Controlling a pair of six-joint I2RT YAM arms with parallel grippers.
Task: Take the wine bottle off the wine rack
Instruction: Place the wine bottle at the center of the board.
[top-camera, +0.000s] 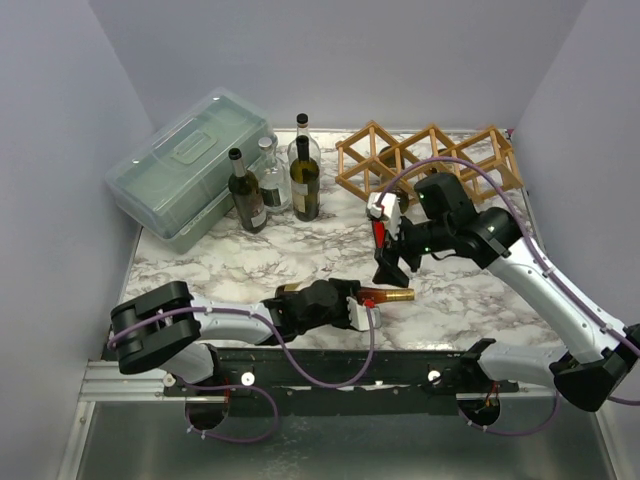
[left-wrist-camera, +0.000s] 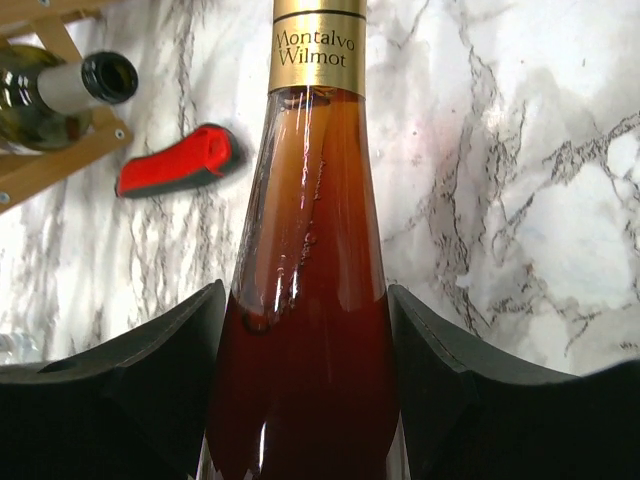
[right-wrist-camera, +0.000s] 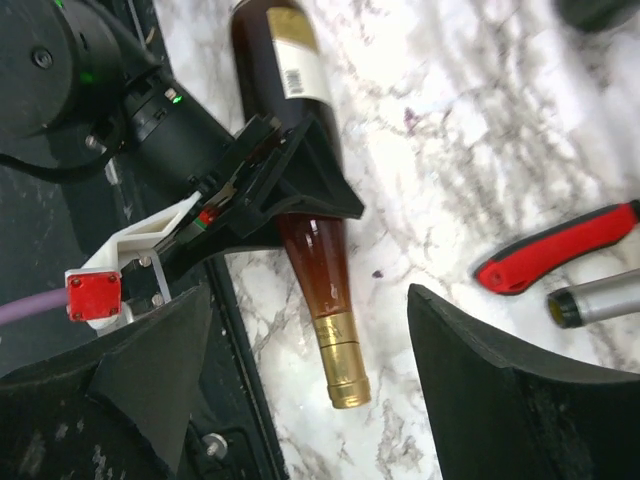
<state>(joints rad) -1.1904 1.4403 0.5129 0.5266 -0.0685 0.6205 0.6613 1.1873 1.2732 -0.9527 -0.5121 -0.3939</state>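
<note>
The left arm (top-camera: 235, 313) and right arm (top-camera: 545, 290) share one build: pale grey-white links between rounded black joint housings. A thin purple cable (right-wrist-camera: 25, 308) loops along each. The left gripper (top-camera: 355, 302) has a black body with a small green light (right-wrist-camera: 178, 97), a white bracket (right-wrist-camera: 150, 235) and a red square plate (right-wrist-camera: 93, 296) with a screw at each corner. The right arm's fingers (right-wrist-camera: 500, 400) are matte black wedges.

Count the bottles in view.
6: four bottles standing by the plastic box, one in the rack, one amber bottle held by the left end effector. More may be hidden.
</note>
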